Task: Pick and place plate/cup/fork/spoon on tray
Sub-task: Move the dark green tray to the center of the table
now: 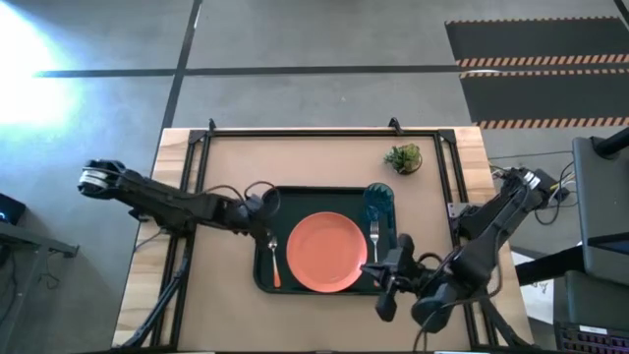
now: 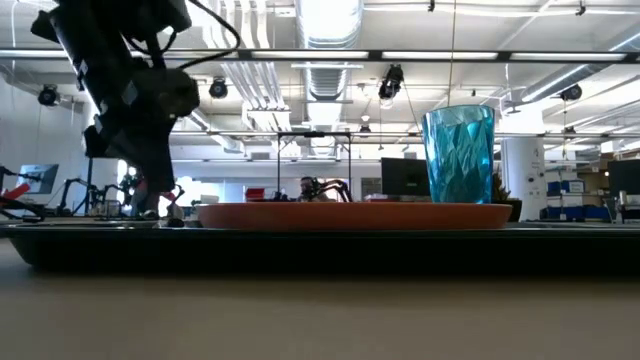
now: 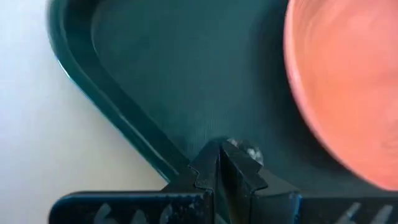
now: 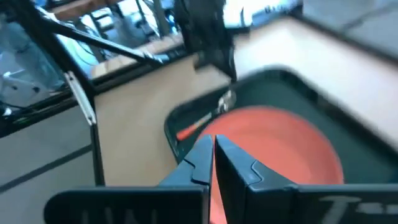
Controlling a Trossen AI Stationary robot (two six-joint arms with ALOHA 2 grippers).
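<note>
table (image 1: 324,157): tan wood | floor (image 1: 295,39): grey, taped | left hand (image 1: 267,208), right hand (image 1: 385,295): clenched, empty

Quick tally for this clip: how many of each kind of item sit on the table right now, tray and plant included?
Tray: 1
Plate: 1
Cup: 1
Fork: 1
Spoon: 1
Potted plant: 1
Total: 6

surface: tan table (image 1: 324,162) | on it: dark green tray (image 1: 295,196); small potted plant (image 1: 403,157) at far right
</note>
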